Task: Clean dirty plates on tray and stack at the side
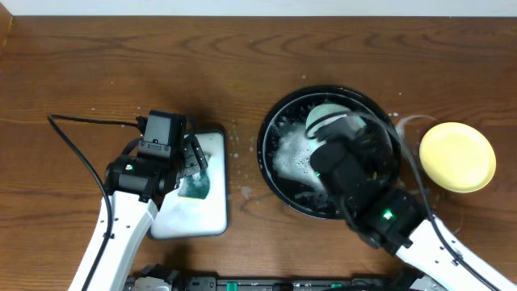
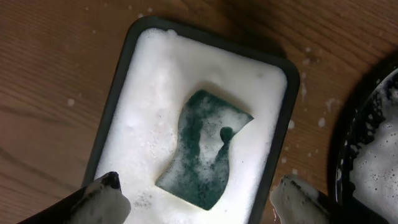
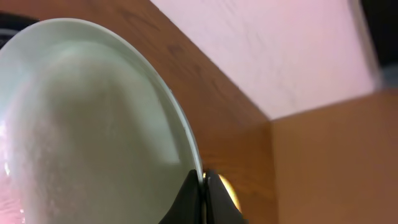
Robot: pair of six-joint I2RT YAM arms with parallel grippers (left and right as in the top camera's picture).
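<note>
The black round tray (image 1: 275, 121) holds foam. My right gripper (image 3: 203, 180) is shut on the rim of a pale mint-blue plate (image 3: 81, 124) and holds it tilted over the tray; in the overhead view the plate (image 1: 325, 117) shows above the right arm. A yellow plate (image 1: 457, 157) lies on the table to the right of the tray. The third plate is clear and shows by the yellow one. My left gripper (image 2: 196, 199) is open above the foamy white tray (image 2: 155, 81), with the green sponge (image 2: 205, 149) lying between and ahead of its fingers, not held.
The white rectangular tray (image 1: 212, 212) with the green sponge (image 1: 196, 187) sits left of the black tray. A black cable (image 1: 73, 129) runs across the left table. Foam drops lie on the wood between the trays. The black tray's rim (image 2: 348, 130) shows in the left wrist view.
</note>
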